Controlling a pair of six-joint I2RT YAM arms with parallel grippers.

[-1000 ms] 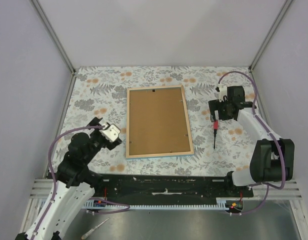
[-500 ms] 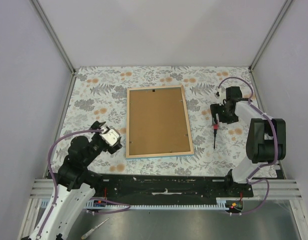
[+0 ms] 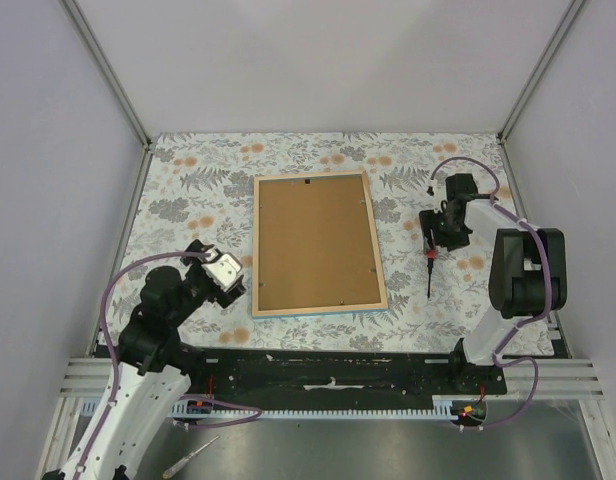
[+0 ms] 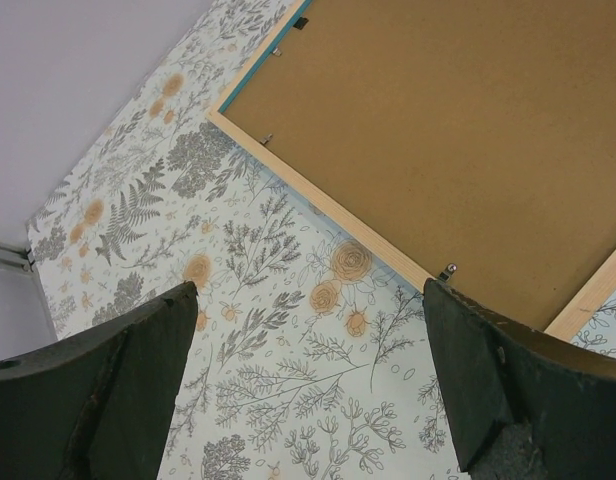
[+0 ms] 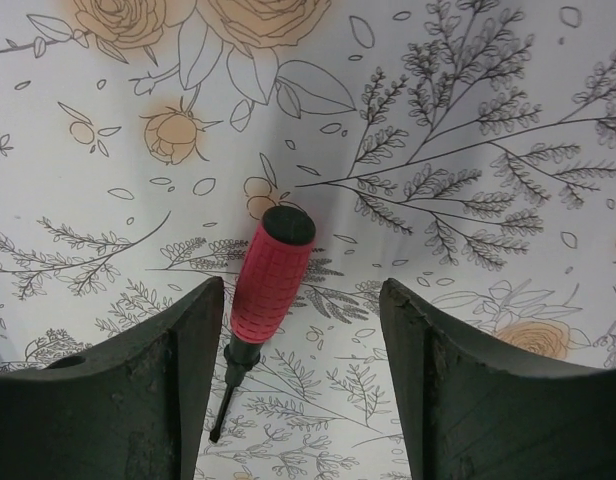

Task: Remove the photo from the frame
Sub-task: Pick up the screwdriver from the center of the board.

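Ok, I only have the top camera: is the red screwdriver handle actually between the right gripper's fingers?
Observer: Yes. The right wrist view shows the screwdriver's red handle between the fingers of the right gripper, close beside one, unclamped.
Operator: Any tabs on the frame?
Observer: Left wrist view shows small metal tabs along the frame's wooden inner edge.
Operator: Is the left gripper holding anything?
Observer: No, open and empty above the floral cover.
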